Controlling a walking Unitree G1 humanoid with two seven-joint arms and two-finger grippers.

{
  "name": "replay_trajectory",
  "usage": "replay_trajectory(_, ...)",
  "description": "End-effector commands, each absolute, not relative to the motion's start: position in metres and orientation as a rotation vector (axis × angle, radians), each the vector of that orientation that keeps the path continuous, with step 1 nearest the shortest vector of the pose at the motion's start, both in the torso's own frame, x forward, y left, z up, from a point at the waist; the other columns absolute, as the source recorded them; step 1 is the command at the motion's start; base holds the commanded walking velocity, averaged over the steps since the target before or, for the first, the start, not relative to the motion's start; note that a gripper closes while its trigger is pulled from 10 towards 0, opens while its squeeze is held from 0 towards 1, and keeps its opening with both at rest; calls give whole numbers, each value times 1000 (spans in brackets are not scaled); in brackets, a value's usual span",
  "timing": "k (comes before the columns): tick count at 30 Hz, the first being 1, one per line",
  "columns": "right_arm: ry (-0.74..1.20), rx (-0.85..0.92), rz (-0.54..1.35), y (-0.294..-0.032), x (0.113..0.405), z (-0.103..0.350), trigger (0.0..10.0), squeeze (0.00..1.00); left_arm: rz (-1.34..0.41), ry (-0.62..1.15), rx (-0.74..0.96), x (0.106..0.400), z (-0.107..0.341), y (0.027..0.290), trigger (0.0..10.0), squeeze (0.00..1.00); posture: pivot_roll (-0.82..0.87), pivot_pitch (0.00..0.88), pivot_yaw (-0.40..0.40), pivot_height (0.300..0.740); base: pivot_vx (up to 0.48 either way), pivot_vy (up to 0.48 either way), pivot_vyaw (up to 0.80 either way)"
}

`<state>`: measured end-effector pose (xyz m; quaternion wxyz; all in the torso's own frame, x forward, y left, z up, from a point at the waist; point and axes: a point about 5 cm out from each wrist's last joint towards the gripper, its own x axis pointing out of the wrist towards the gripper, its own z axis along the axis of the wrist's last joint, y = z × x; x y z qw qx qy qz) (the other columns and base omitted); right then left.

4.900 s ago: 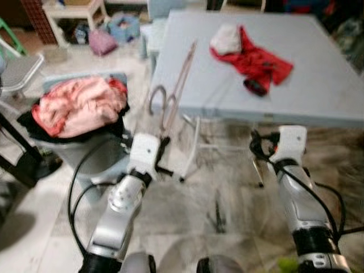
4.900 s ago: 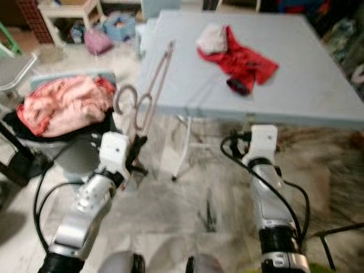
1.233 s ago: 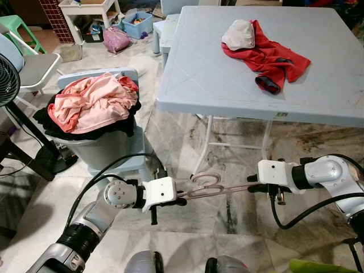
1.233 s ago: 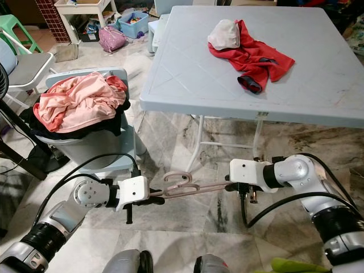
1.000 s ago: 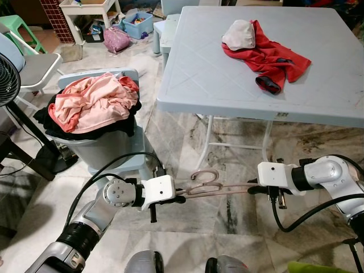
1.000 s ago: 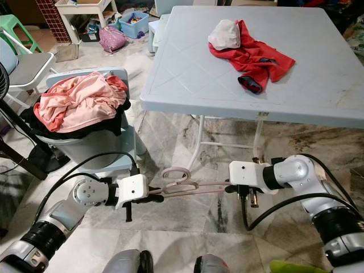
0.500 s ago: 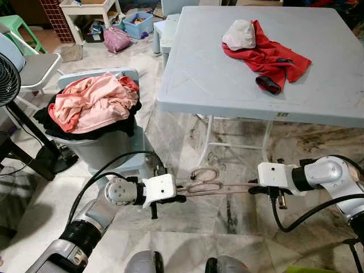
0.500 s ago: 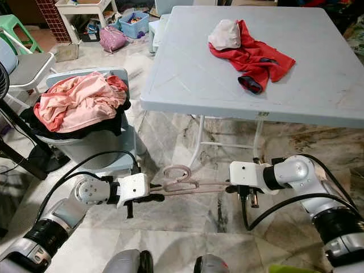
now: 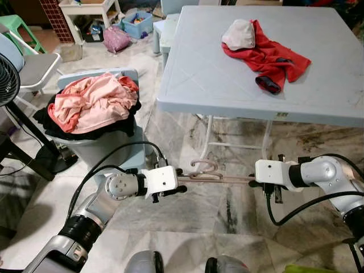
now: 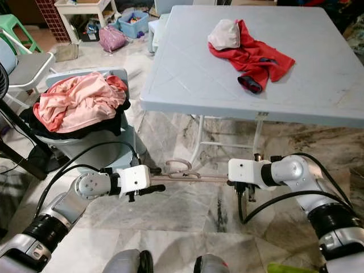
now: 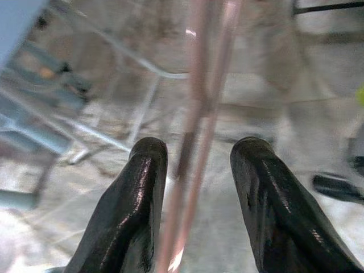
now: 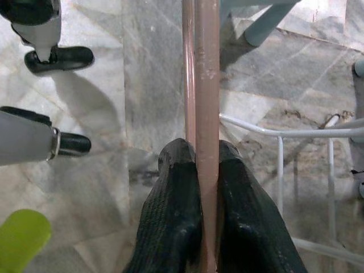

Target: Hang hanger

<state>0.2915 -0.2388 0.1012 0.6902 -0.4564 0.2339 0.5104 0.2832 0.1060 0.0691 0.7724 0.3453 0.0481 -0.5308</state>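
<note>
Nearest me, my two arms reach inward above the marble floor [image 9: 227,210] with one pink hanger [image 9: 219,177] stretched level between them. My right gripper [image 12: 199,170] is clamped tight on the hanger's end; my right wrist view shows both black pads pressed against the rod. My left gripper [image 11: 196,165] has its fingers [image 11: 133,205] spread apart, the hanger's thin bars running between them, seemingly clear of both pads. The head views add what the wrist cameras miss: the hanger's hook [image 9: 206,165] curls upward near my left gripper. Beyond it stand the white legs of one pale blue table [image 9: 210,85], close behind the hanger. To my left sits one laundry basket [image 9: 96,148] heaped with pink clothes [image 9: 94,102]. Farther off, on the tabletop, lies one red garment [image 9: 267,57] with a whitish cloth [image 9: 239,35] on it.
</note>
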Motion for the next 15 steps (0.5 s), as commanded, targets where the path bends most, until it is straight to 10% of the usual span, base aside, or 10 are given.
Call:
replay_trajectory(1,514,-1054,1143,-238,294,102,0,0,-1085,51,791,292,79,111,10000,1000,-43,68,39,740,0,0,0)
replay_trajectory(15,503,-942,974,-258,264,78,0,0,-688,-33,479,275,95,130,10000,1000,-41,82,22,740,0,0,0)
